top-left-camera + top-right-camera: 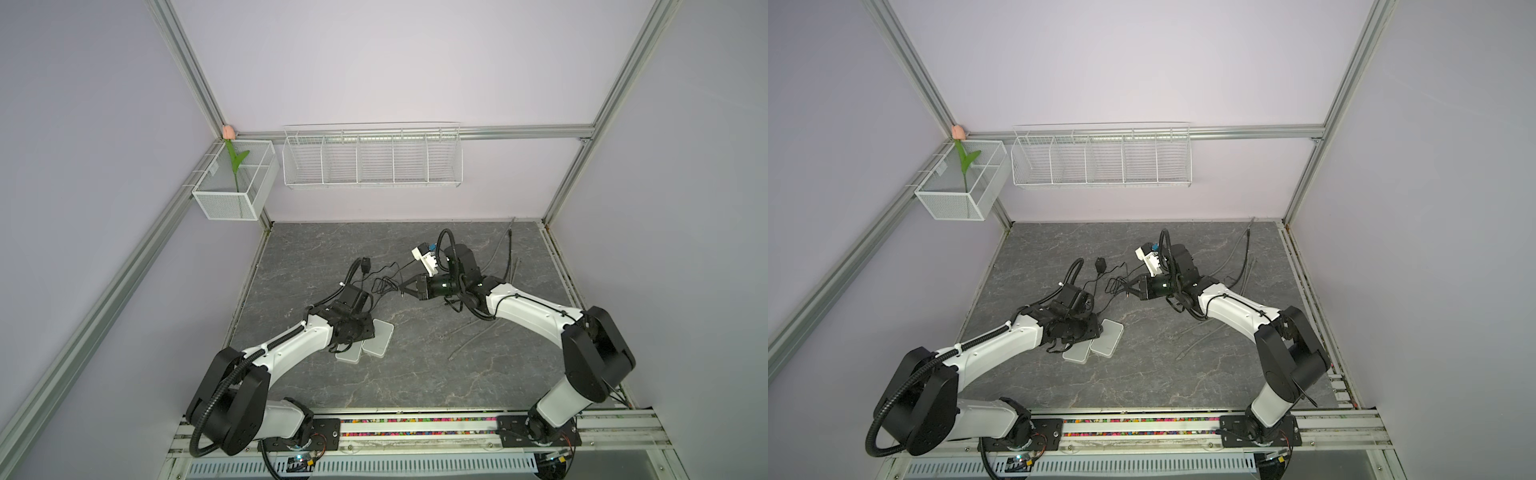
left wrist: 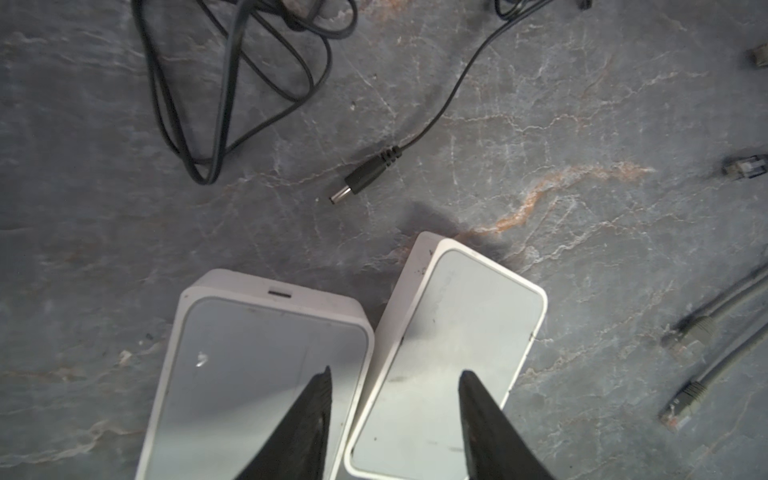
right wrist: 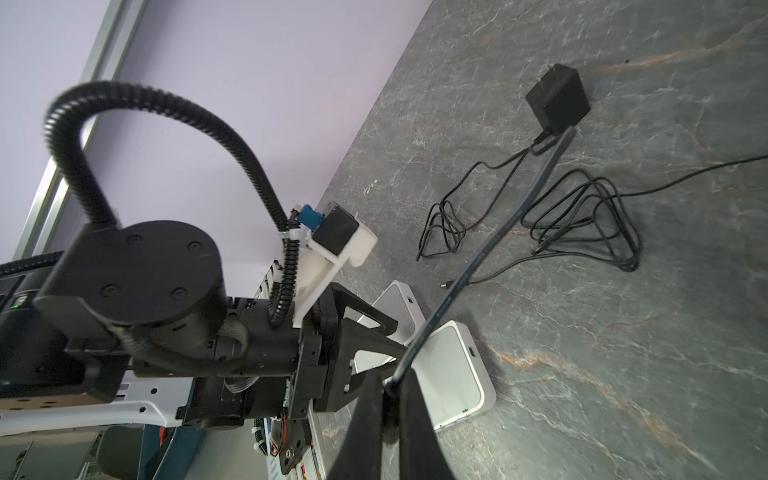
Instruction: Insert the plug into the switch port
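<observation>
Black cable tangle [image 1: 384, 284] crowding mid-table, grey cables [image 2: 700, 328] strewn right, near tabletop [image 1: 415, 382] open.
</observation>
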`<state>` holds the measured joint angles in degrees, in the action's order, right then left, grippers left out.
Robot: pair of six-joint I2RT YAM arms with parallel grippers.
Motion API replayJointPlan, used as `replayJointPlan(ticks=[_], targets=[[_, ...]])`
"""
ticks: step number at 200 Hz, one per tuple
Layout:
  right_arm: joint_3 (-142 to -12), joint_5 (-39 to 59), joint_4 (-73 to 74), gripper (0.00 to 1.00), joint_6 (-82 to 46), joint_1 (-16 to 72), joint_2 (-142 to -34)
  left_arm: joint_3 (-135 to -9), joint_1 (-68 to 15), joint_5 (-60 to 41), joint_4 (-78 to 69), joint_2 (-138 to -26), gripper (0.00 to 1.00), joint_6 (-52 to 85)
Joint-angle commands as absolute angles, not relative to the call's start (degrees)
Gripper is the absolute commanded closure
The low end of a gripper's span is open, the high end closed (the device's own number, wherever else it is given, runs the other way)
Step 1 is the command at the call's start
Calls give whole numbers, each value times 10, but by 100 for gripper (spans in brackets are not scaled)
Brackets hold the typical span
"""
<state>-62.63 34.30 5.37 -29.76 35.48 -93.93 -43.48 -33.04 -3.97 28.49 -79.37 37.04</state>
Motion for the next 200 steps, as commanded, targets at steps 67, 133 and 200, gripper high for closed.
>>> replayJointPlan(ticks=[67, 133, 200], targets=[[-604, 343, 49, 93, -288, 355, -917, -509, -344, -46, 274, -892, 53, 363], [-594, 339, 51, 93, -287, 353, -913, -527, -367, -47, 292, -924, 55, 366], [-592, 341, 66, 93, -298, 353, -916, -543, -443, -90, 244, -930, 54, 426]])
